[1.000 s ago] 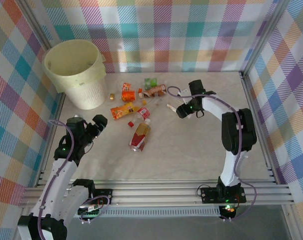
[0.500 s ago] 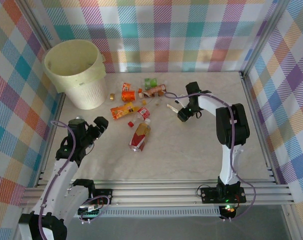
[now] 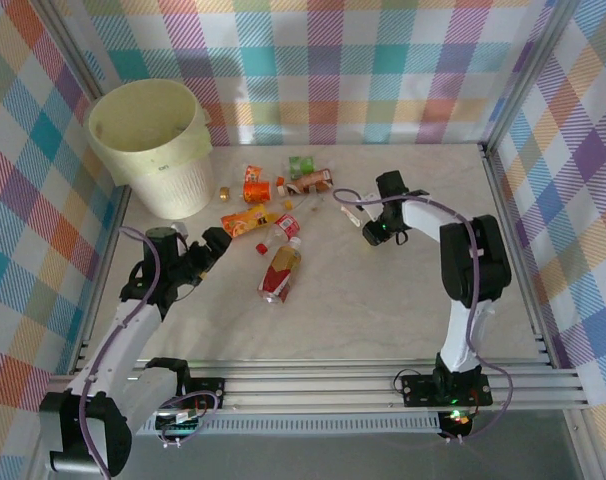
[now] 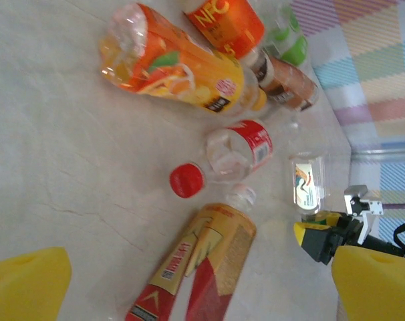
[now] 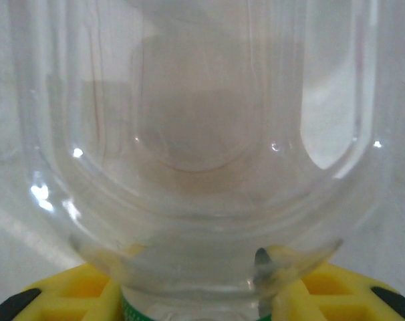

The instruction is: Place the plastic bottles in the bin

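My right gripper point(image 3: 364, 222) is shut on a small clear bottle point(image 5: 202, 134) with a green cap. Its yellow fingers point(image 5: 75, 297) press the bottle's neck end. That bottle point(image 4: 306, 184) lies on the table right of the pile. My left gripper point(image 3: 215, 244) stands open, its yellow pads point(image 4: 25, 284) to the left of a red-and-gold bottle point(image 4: 196, 267) without touching it. Beyond lie a red-capped clear bottle point(image 4: 236, 150), an orange juice bottle point(image 4: 176, 67) and several more bottles point(image 3: 301, 176). The pale-yellow bin point(image 3: 153, 145) stands at the far left.
Checked cloth walls close in the table on three sides. An aluminium frame rail point(image 3: 513, 250) runs along the right edge. A small loose cap point(image 3: 224, 192) lies near the bin's foot.
The right gripper has closed on the clear bottle. The left arm has reached further right, toward the red-and-gold bottle.
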`<move>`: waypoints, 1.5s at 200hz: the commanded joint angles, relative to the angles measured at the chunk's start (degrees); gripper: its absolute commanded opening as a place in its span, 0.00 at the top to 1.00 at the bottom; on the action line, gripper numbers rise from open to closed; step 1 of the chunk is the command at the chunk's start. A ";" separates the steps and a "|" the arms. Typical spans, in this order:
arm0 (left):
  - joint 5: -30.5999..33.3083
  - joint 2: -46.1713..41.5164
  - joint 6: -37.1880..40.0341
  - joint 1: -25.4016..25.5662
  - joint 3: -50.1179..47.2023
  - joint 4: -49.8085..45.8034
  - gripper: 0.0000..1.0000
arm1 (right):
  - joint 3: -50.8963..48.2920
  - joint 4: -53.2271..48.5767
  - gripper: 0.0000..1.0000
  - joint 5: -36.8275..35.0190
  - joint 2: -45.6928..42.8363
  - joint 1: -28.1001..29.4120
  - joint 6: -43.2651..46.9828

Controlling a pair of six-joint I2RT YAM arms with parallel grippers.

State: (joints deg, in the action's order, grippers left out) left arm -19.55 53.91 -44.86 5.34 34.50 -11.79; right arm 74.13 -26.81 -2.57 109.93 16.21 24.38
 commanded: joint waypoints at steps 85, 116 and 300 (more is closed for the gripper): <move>-2.07 6.10 1.63 14.03 7.51 10.51 0.00 | -21.75 10.48 0.73 3.16 -29.29 5.94 -18.22; -2.54 10.30 4.12 17.87 10.16 13.10 0.00 | -25.94 11.85 0.73 6.71 -35.22 9.34 -24.32; 0.74 20.89 9.59 27.82 24.78 10.46 0.00 | -20.31 22.56 0.73 25.49 -32.71 21.81 -31.23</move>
State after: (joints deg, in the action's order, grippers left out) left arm -23.88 74.43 -36.80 31.81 56.47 0.60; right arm 51.46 -4.36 20.95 76.23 36.82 -6.68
